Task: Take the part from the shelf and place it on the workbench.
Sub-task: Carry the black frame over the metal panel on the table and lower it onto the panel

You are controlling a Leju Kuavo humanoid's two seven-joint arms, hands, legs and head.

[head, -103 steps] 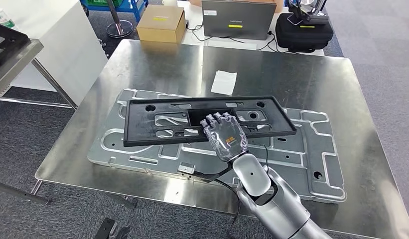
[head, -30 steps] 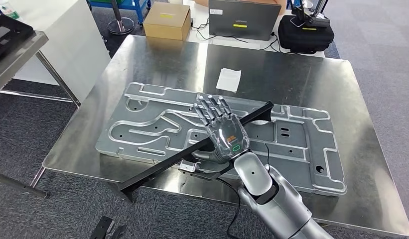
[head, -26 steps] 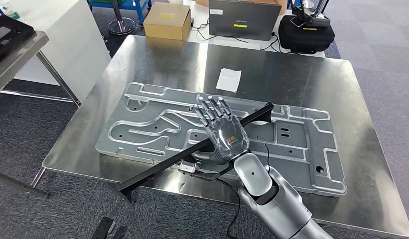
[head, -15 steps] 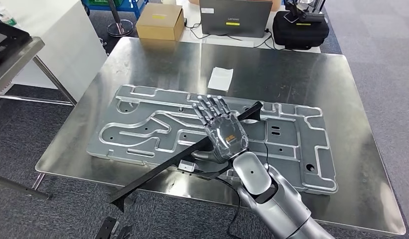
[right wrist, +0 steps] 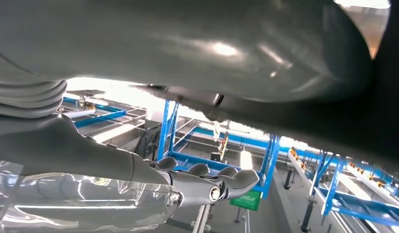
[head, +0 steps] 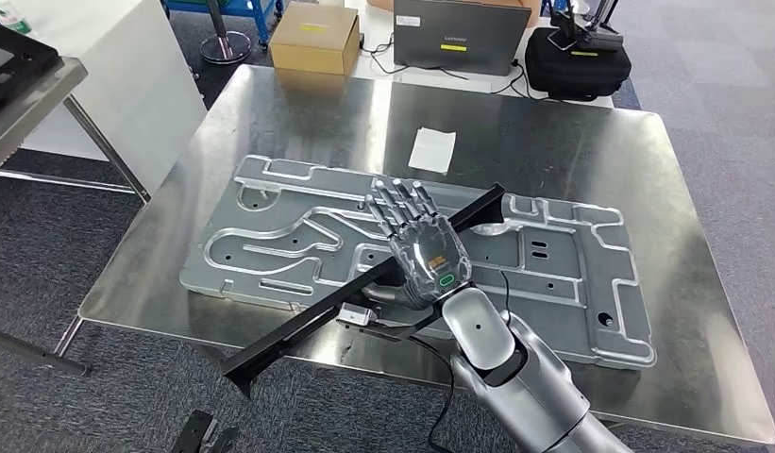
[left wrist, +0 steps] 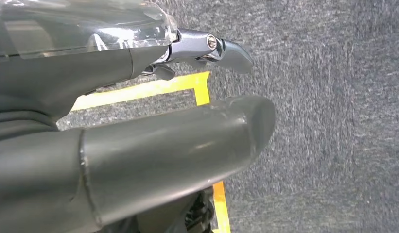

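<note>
- The right hand's fingers (head: 398, 205) were stretched out nearly flat over the plate, thumb tucked beneath, and the black part (head: 364, 283) was caught between thumb and palm of your right hand (head: 423, 253).
- The left hand (left wrist: 139, 145) hung over grey carpet; I cannot tell how its fingers lay.
- A few seconds back the part faced you broadside, flat above the plate; since then it had turned edge-on, so you saw a thin dark bar running from beyond the table's near edge, low on the left, up under the hand to the far right.
- In the last second it hardly shifted.
- My reading: the part had reached the bench but was tipped on edge and partly overhanging, so placement was not finished; it needed laying flat before release.
- The metal plate (head: 572, 283) covered most of the table (head: 298, 123) beneath the part, its ridges and slots a likely snag.
- Farther off lay a white paper slip (head: 432, 150).
- Beyond the table stood a cardboard box (head: 314, 40), a laptop (head: 457, 38) and a black bag (head: 577, 64); a shelf (head: 25, 85) sat far left.
</note>
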